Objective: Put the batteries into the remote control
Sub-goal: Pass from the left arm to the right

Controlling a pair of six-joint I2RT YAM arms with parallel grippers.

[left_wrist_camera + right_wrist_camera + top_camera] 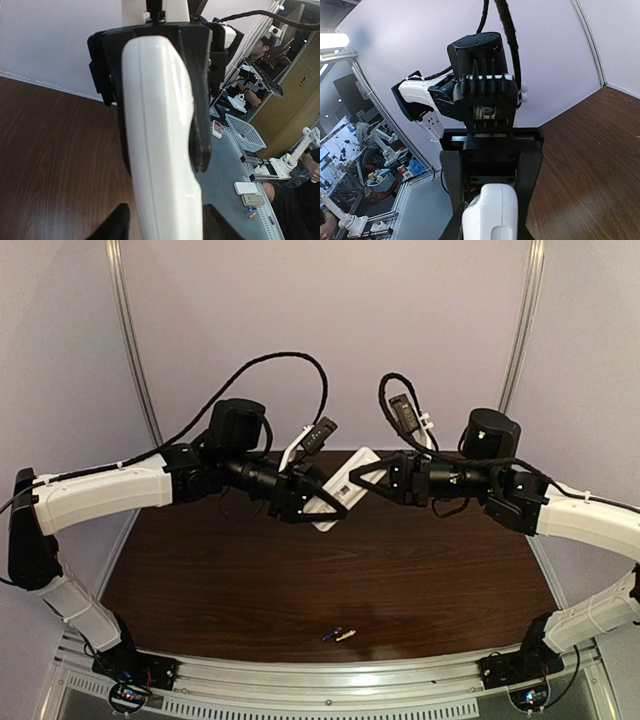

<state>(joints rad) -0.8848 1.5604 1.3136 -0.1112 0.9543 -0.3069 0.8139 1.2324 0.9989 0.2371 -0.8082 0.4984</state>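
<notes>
Two arms meet over the middle of the worktop (pixel 250 580), gripper to gripper, with the remote control (pixel 335 502) slung between them in the air, well clear of the wood. It lies tilted, one end towards the back wall and the other down towards the near side.

Right gripper (pixel 362 478): in the left wrist view its black fingers (pixel 200 100) hug both long sides of the white remote control (pixel 160 140), pinching the far end.

Left gripper (pixel 318 498): its fingers (pixel 116 225) flank the near end of the handset, close on either side. In the right wrist view these same fingers (pixel 452 180) frame the rounded white end (pixel 490 210). Cannot tell whether they press on it or stand just off it.

Batteries (pixel 338 635): both on the worktop near the front edge, well apart from the remote control and below it in the top view. They lie side by side and almost touching, purple battery (pixel 330 637) on the left, gold battery (pixel 346 634) on the right. Neither gripper is near them.
</notes>
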